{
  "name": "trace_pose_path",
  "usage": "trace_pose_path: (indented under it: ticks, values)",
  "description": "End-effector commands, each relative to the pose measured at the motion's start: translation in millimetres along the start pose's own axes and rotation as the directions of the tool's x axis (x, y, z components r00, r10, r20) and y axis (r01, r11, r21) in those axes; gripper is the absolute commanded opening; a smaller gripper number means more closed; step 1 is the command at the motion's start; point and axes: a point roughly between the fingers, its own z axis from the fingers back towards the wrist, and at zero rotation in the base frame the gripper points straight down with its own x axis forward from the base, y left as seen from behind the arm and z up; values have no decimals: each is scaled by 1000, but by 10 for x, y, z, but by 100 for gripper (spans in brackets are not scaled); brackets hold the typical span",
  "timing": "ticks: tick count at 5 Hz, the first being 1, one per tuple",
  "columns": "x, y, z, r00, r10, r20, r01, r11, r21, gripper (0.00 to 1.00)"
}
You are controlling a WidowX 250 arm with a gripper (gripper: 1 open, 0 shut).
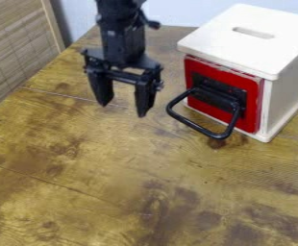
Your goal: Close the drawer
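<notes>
The drawer (209,104) has a red front set in a small white box cabinet (255,46) at the right. Its red front sits slightly proud of the cabinet face. A large black loop handle (201,120) sticks out from a black bracket above the tabletop. My gripper (122,99) hangs over the table to the left of the handle, fingers pointing down and spread. It is open and holds nothing. A gap of bare wood lies between its right finger and the loop handle.
The wooden table (126,183) is worn and stained. A woven bamboo panel (13,43) stands along the left edge. A pale wall runs behind the table.
</notes>
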Motion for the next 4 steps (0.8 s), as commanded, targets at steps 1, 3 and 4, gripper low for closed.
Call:
trace_pose_path:
  ticks: [1,3,4]
  values:
    - [-39,187,338,994,12,108,-13,1000,7,100]
    - [96,18,434,993,9,116,-11,1000,15,100]
    - [85,-129,439,995,-18,95,16,1000,26,100]
